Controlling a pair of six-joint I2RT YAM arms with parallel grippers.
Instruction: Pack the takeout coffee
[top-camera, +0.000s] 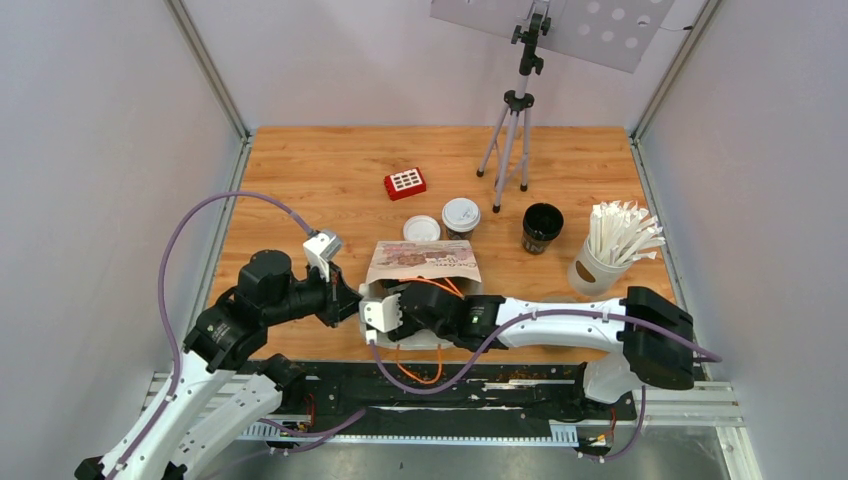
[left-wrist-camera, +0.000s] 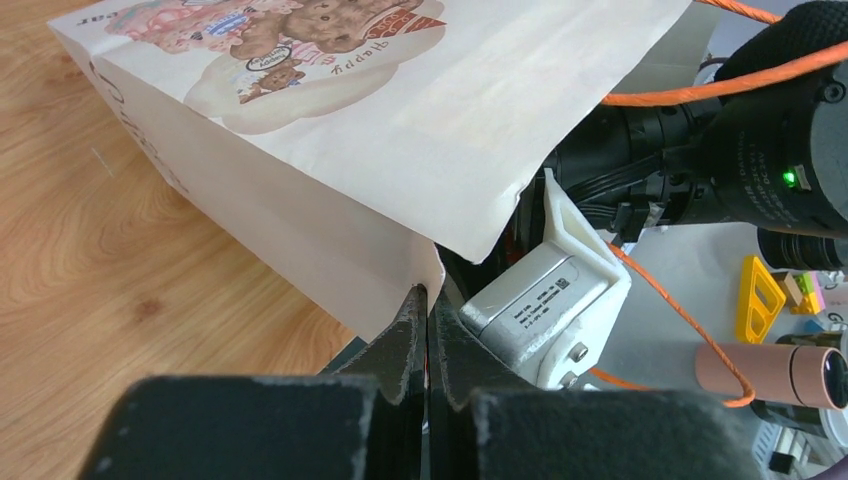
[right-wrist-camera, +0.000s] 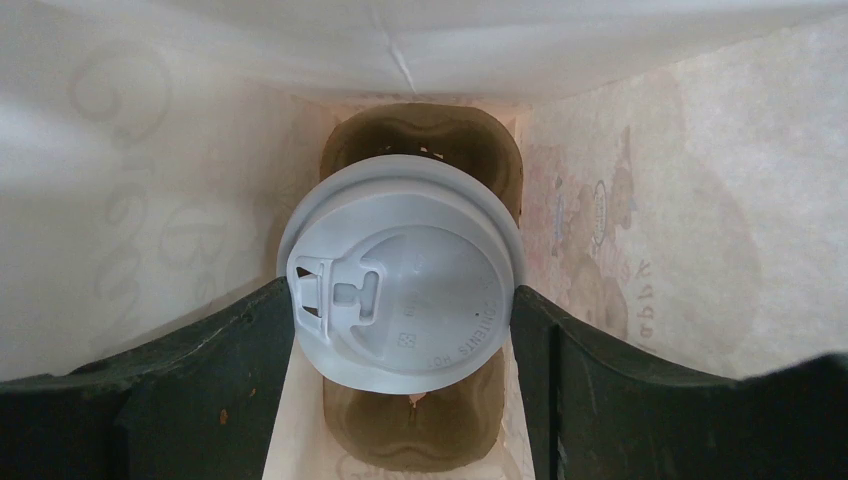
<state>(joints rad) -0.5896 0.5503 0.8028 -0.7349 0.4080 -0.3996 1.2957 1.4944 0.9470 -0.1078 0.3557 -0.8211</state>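
- Inside the paper bag (right-wrist-camera: 650, 200), right end effector (right-wrist-camera: 400, 300) grasps coffee cup (right-wrist-camera: 400, 250) over cup tray (right-wrist-camera: 420, 135).
- Left end effector (left-wrist-camera: 428, 310) pinches bag rim, lower centre of frame.
- Next, likely: seat cup, then release.

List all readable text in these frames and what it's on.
"Happy": on the paper bag, by the bear print, upside down in the left wrist view.
"CONTENTS": embossed on the lid of the takeout coffee; the rest of that line is unclear.
Bag's round badge and side lettering: too small or cut off to read.
Sticker on the white camera housing: too small to read.
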